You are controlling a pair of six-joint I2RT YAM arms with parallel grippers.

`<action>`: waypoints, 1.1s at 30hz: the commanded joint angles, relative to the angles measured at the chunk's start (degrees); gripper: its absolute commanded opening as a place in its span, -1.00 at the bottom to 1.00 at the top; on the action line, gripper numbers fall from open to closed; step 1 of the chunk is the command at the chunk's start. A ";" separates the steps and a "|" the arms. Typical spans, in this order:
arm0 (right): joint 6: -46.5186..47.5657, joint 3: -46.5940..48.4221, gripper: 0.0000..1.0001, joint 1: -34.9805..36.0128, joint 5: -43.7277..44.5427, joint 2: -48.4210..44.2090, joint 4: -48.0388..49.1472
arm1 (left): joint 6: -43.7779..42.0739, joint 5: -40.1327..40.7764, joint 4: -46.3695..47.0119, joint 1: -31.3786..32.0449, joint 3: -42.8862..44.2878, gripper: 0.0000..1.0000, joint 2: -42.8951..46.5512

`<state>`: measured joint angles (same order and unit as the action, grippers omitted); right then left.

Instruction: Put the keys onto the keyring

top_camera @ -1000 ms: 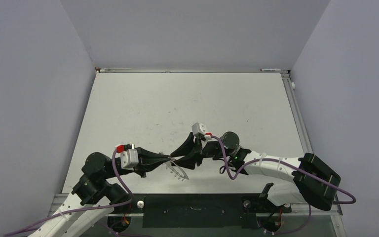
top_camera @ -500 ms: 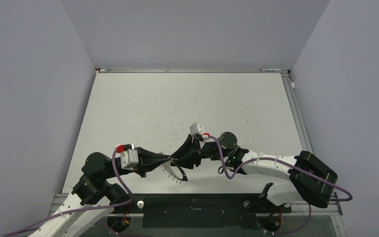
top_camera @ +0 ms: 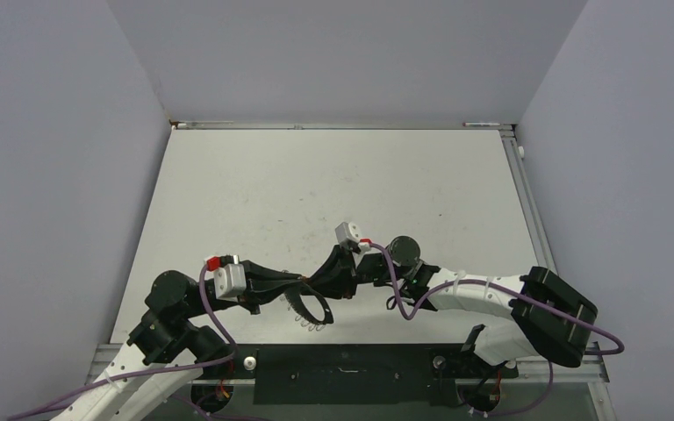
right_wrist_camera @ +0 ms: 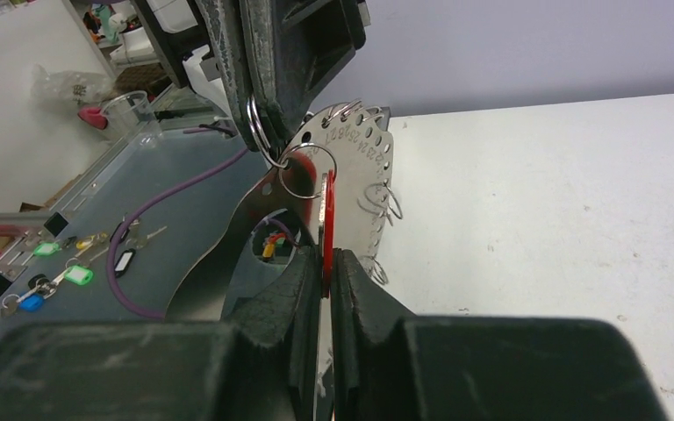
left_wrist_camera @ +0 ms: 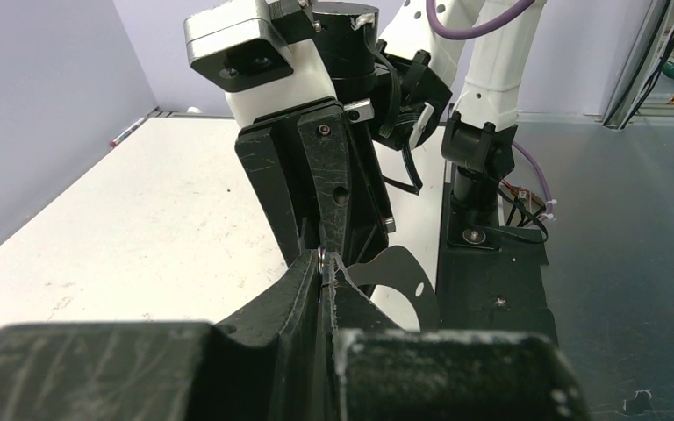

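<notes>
The keyring (right_wrist_camera: 364, 162) is a thin silvery plate-like hoop with small holes and wire loops round its rim. It hangs between the two grippers, well above the table's near edge (top_camera: 312, 307). My left gripper (left_wrist_camera: 323, 263) is shut on a silvery ring at the keyring's top (right_wrist_camera: 256, 127). My right gripper (right_wrist_camera: 326, 263) is shut on the red-headed key (right_wrist_camera: 326, 206), held edge-on and upright. The key's top sits at a small wire loop (right_wrist_camera: 305, 171) beside the left gripper (right_wrist_camera: 263, 79). The two grippers meet tip to tip (top_camera: 309, 282). The key's blade is hidden.
The white table (top_camera: 333, 184) stretches behind the grippers. A dark metal strip (top_camera: 342, 368) runs along the near edge by the arm bases. Purple cables (top_camera: 404, 307) loop off both wrists. In the right wrist view a bench beyond the table holds several tagged keys (right_wrist_camera: 53, 276).
The right gripper has shifted slightly toward the near edge, still tip to tip with the left. The keyring has swung left and hangs lower under them.
</notes>
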<state>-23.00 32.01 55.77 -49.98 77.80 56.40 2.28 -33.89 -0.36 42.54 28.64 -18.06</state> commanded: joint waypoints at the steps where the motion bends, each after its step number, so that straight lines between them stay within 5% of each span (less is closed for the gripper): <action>1: 3.41 1.94 -0.89 -0.19 -0.43 -1.97 -0.99 | -0.26 0.31 2.83 -0.11 0.89 -1.00 0.49; 9: 28.24 13.84 -0.89 0.07 14.50 -10.18 -40.39 | -0.18 0.15 2.83 -0.16 0.89 -1.00 0.45; 19: 39.15 23.95 -0.89 2.00 26.79 -13.28 -57.03 | -0.15 0.48 2.73 -0.16 0.98 -0.99 0.24; 22: 41.98 25.93 -0.90 4.66 31.19 -13.12 -60.53 | -0.08 1.14 2.68 -0.15 0.98 -0.69 0.37; 26: 45.59 29.22 -0.89 9.77 40.37 -11.89 -65.07 | 0.00 4.15 2.30 -0.19 0.85 0.14 1.26; 33: 49.04 32.67 -0.89 14.31 49.06 -11.00 -68.27 | -0.35 8.34 1.74 -0.20 0.89 0.58 3.04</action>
<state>22.61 61.10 68.75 -8.93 67.02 -11.64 2.24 -29.32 0.60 42.24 28.62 -16.01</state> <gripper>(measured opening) 0.074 0.771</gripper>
